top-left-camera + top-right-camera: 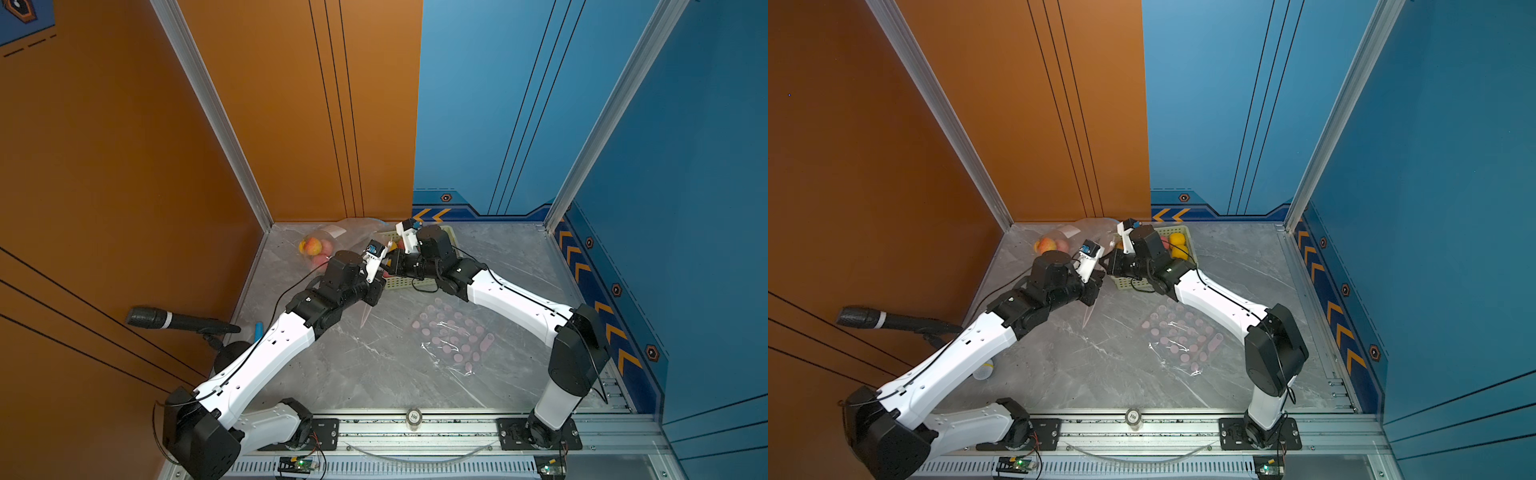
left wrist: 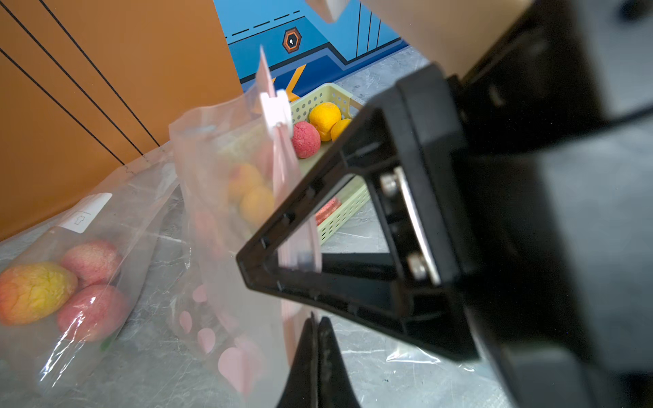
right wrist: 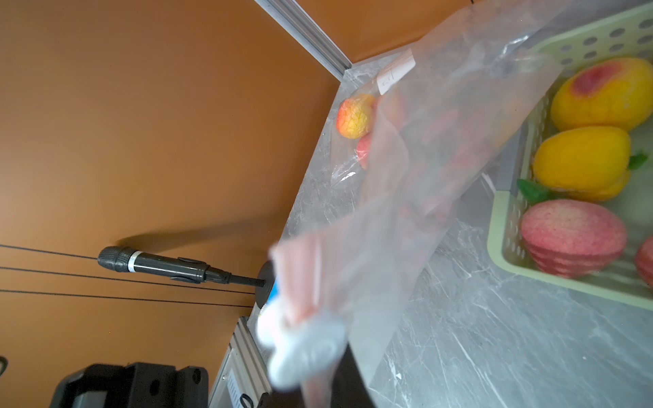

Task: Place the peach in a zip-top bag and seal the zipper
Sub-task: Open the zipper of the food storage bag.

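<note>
A clear zip-top bag [image 2: 226, 148] with a pink zipper strip [image 2: 282, 169] and a white slider [image 2: 277, 106] hangs upright between my two arms. My left gripper [image 2: 315, 323] is shut on the strip partway down. My right gripper [image 2: 254, 268] is shut on the strip higher up; in the right wrist view the blurred slider [image 3: 304, 339] hides its tips. Yellow-orange shapes show through the film; I cannot tell whether they lie inside the bag or behind it. A pink peach [image 3: 572, 240] lies in the green basket [image 3: 509, 212].
A second clear bag [image 1: 328, 237] holding three fruits lies at the back left by the orange wall. A flat bag [image 1: 453, 332] with pink spots lies on the table in front of the right arm. A microphone [image 1: 166, 320] juts in from the left. Yellow and pink fruits [image 1: 1177, 245] lie in the basket.
</note>
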Action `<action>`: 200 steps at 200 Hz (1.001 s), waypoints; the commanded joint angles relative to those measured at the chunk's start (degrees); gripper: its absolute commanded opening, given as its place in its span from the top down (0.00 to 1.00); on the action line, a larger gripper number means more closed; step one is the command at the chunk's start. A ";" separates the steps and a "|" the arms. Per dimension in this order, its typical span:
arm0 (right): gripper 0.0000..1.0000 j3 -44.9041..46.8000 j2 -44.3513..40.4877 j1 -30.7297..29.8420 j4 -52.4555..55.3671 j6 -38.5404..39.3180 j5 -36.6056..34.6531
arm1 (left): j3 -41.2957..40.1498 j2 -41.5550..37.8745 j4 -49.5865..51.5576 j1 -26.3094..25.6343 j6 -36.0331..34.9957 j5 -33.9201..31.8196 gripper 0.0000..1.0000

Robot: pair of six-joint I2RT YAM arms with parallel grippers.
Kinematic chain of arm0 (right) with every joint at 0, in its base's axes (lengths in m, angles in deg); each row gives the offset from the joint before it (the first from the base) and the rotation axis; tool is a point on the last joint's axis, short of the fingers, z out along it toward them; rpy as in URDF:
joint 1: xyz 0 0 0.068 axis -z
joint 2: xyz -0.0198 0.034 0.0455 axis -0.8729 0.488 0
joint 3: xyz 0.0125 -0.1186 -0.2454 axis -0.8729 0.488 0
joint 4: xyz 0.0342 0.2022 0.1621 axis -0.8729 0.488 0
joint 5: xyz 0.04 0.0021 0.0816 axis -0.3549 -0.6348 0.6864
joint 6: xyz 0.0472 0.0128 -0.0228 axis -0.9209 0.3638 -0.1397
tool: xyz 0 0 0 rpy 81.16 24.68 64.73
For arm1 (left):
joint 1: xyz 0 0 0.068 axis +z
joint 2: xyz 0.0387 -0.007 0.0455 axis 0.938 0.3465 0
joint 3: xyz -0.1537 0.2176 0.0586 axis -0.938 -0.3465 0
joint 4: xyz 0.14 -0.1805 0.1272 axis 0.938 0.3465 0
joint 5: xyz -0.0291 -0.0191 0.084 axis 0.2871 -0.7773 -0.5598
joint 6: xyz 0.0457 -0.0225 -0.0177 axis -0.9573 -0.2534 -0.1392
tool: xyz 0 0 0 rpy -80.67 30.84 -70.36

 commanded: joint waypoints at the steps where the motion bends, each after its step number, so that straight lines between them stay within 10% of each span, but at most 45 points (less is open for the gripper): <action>1: 0.99 -1.32 0.63 0.53 -0.21 0.25 -0.37 | -0.38 -1.97 0.41 -0.54 -0.56 2.27 1.00; 26: 1.00 -1.19 0.59 0.74 0.06 0.19 -0.37 | -0.44 -4.14 2.52 -0.62 -0.46 3.13 0.66; 57: 1.00 -1.05 0.38 1.04 0.56 0.40 0.05 | -4.08 -10.78 1.78 -0.26 1.59 0.41 0.50; 200: 1.00 -1.67 -0.58 0.62 3.57 2.04 1.34 | -3.88 -5.96 12.69 9.85 2.86 16.40 0.45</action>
